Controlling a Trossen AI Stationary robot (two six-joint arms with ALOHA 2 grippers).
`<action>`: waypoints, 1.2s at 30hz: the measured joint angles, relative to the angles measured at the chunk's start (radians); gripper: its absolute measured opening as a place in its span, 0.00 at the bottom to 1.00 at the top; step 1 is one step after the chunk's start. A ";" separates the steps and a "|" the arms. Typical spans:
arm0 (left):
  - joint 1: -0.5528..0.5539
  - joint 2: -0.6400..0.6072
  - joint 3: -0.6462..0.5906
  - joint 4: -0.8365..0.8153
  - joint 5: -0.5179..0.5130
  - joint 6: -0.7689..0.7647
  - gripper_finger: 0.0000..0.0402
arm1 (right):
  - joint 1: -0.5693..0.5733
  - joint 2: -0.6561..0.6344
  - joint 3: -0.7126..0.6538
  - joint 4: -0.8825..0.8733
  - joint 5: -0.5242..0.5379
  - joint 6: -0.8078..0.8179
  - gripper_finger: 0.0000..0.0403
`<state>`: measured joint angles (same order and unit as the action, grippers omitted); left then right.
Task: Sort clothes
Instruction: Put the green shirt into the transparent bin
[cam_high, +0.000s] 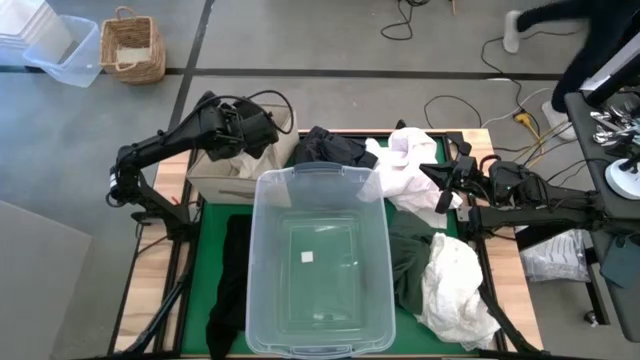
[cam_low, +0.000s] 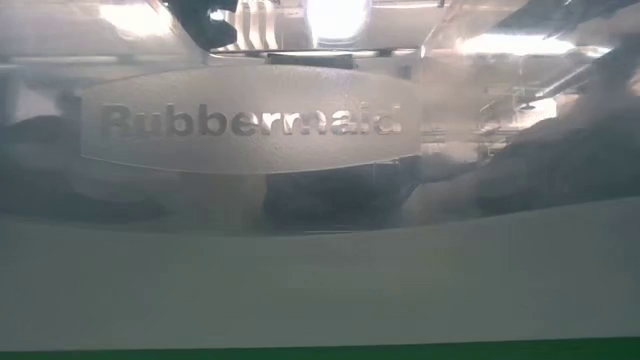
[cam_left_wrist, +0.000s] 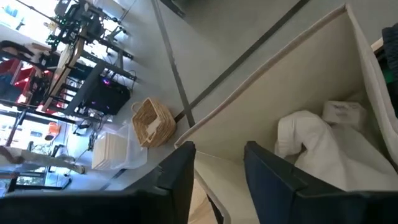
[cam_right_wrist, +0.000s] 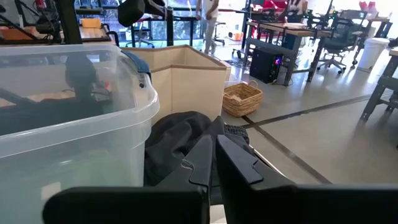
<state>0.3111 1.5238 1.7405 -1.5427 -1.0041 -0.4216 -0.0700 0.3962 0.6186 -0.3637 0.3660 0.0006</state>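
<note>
My left gripper (cam_high: 265, 130) (cam_left_wrist: 217, 168) hangs open over the beige fabric box (cam_high: 215, 170) at the table's far left. A white garment (cam_left_wrist: 317, 149) lies inside the box, beyond the fingers. The clear plastic tub (cam_high: 320, 260) stands in the middle of the green mat. A black garment (cam_high: 330, 147) and a white one (cam_high: 410, 170) lie behind the tub. To the right of the tub lie a dark green one (cam_high: 410, 262) and a white one (cam_high: 455, 290), and to its left a black one (cam_high: 230, 290). My right gripper (cam_high: 435, 180) (cam_right_wrist: 214, 155) is shut beside the far white garment.
A wicker basket (cam_high: 132, 47) and a clear bin (cam_high: 65, 50) stand on the floor beyond the far left corner. Cables and a person (cam_high: 590, 30) are beyond the far right. In the low view the tub's lettered wall (cam_low: 250, 120) fills the picture.
</note>
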 joint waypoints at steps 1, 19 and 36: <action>0.000 0.000 0.000 0.000 0.009 0.002 0.32 | 0.000 0.000 0.000 0.000 0.000 0.000 0.03; -0.191 -0.157 0.000 0.011 0.230 -0.071 0.33 | 0.000 0.000 0.016 0.001 0.000 0.094 0.03; -0.690 -0.179 -0.001 -0.028 0.156 -0.383 0.33 | 0.000 0.033 0.115 -0.002 -0.004 0.087 0.03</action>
<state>-0.3794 1.3445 1.7395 -1.5709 -0.8480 -0.8045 -0.0700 0.4293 0.7337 -0.3658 0.3622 0.0876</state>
